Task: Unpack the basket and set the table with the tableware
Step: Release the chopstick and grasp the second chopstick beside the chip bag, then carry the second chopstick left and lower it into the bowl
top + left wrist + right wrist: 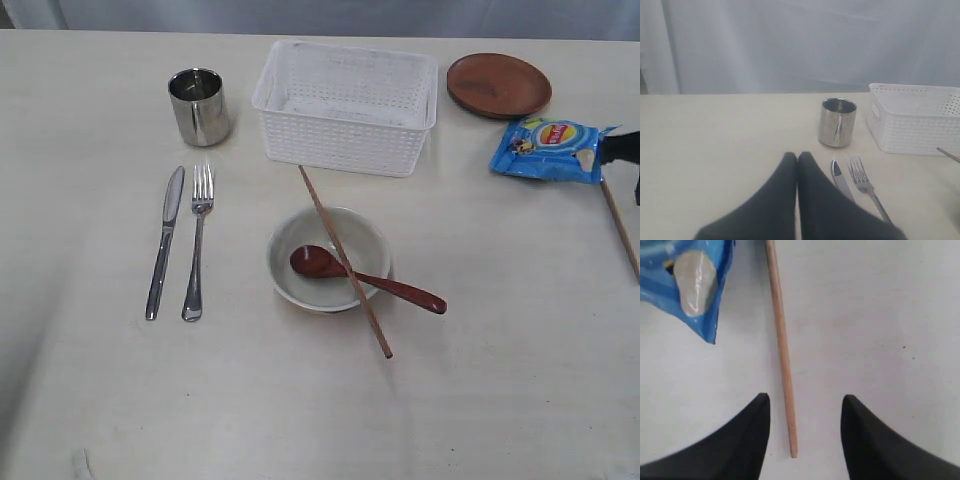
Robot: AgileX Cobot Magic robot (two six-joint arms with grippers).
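Observation:
The white basket (345,105) stands empty at the back of the table (500,390). In front of it, the off-white bowl (328,258) holds the red-brown spoon (365,278), and one chopstick (345,262) lies across its rim. Knife (165,242) and fork (198,242) lie side by side at the left, behind them the steel cup (198,105). The brown plate (498,84) sits at the back right. My right gripper (805,400) is open above the end of the second chopstick (782,350), which lies flat on the table between the fingers. My left gripper (797,156) is shut and empty, held high above the table.
A blue chip bag (550,148) lies at the right, beside the second chopstick (620,228) and close to the right gripper (625,150) at the frame edge. In the left wrist view the cup (838,122) and basket (917,120) stand ahead.

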